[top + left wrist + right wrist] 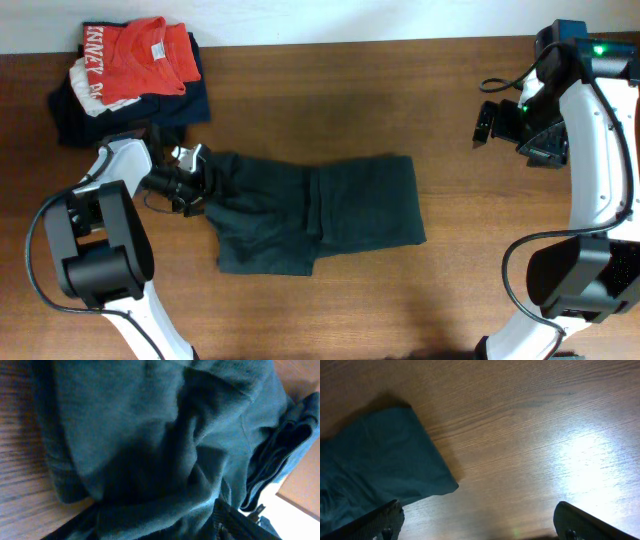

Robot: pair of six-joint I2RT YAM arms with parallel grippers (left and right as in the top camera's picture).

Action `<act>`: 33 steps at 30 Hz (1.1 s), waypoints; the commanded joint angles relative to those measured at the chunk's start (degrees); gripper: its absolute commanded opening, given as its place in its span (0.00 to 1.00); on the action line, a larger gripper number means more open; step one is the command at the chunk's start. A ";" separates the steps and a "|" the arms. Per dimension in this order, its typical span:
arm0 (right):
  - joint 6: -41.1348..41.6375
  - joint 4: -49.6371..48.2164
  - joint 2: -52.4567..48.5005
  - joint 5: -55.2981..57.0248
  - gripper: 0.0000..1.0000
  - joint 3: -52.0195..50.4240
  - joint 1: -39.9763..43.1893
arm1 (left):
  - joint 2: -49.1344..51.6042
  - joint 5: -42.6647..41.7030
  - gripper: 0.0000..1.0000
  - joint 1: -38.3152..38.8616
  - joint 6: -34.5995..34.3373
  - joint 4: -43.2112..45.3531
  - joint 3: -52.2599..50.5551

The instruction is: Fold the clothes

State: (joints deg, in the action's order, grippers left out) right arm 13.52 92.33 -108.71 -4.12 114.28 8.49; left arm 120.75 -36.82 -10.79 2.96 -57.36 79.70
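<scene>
Reading the overhead view as a clock face with twelve at its top edge, we see the dark T-shirt (320,215) lying mid-table with its long axis running from nine to three o'clock, partly folded into a rough rectangle whose lower left quarter juts toward six. The left gripper (195,185) sits right at the shirt's nine o'clock end, where the cloth bunches and wrinkles toward it, so the garment spreads away from it toward three and four. Its wrist view is filled with soft, matte, creased knit and stacked hem edges, and the cloth partly hides the jaws, which are still closing and not yet clamped on it. The right gripper (487,122) hangs well apart over bare wood, spread wide with nothing between its fingers; the shirt's squared, flat three o'clock corner lies toward eight from it. We judge the left arm the nearer one for the next fold. The table (400,80) is smooth, glossy grained wood. At eleven o'clock a red-orange shirt (140,55) rests on folded navy garments (70,125).
</scene>
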 commanded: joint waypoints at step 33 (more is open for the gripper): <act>0.00 1.90 0.24 -0.31 0.99 0.26 0.11 | 2.36 23.39 0.02 -2.51 -3.58 -27.45 26.29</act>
State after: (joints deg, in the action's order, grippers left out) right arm 13.50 94.11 -108.71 -4.12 114.28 8.49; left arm 122.28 -14.39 -13.06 -0.27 -85.23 109.30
